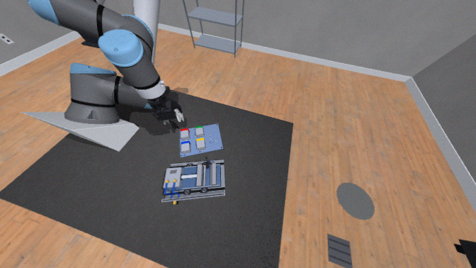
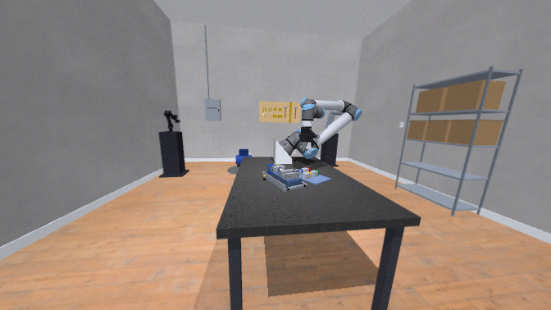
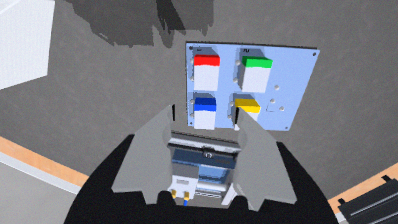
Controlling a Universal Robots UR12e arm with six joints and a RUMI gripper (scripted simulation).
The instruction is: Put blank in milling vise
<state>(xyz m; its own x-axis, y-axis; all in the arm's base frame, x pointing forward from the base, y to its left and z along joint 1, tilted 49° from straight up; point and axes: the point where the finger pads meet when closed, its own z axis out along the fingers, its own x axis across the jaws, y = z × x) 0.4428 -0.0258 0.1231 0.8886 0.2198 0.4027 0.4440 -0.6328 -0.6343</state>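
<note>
The blank with the red end (image 1: 184, 133) lies flat on the light blue plate (image 1: 196, 137), at its corner nearest the arm; it also shows in the wrist view (image 3: 206, 71). Blanks with green (image 3: 255, 73), blue (image 3: 204, 112) and yellow (image 3: 246, 110) ends lie beside it on the plate. The milling vise (image 1: 194, 179) stands in front of the plate, with nothing between its jaws. My gripper (image 1: 176, 120) hovers above the table just beside the plate's red corner. In the wrist view its fingers stand apart with nothing between them.
The arm's grey base (image 1: 93, 95) and a white wedge-shaped block (image 1: 88, 128) stand left of the plate. The vise's hose end (image 1: 171, 180) faces left in the top view. A metal shelf (image 2: 457, 137) stands off the table to the right.
</note>
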